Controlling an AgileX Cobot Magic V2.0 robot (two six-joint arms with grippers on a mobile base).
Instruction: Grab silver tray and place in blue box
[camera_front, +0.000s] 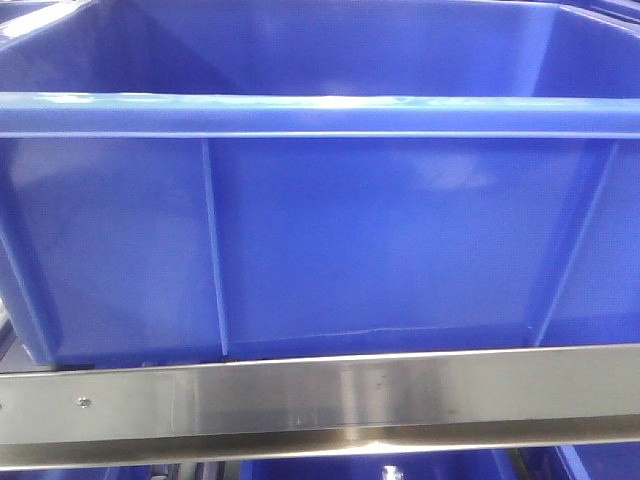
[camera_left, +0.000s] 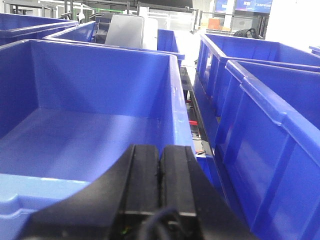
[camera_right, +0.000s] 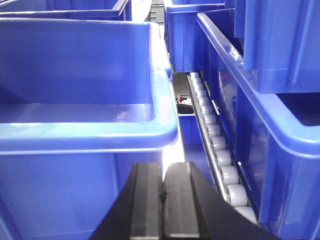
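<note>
The blue box fills the front view, its ribbed side wall facing me and its thick rim across the top. In the left wrist view the blue box lies open just ahead and I see nothing inside it. My left gripper hovers at its near rim, shut, with nothing between its black fingers. In the right wrist view my right gripper is also shut and holds nothing, just outside the near right corner of the blue box. The silver tray is out of view.
A steel rail runs under the box. More blue crates stand to the right and behind. A dull grey rounded panel leans in a far crate. A white roller track runs between crates.
</note>
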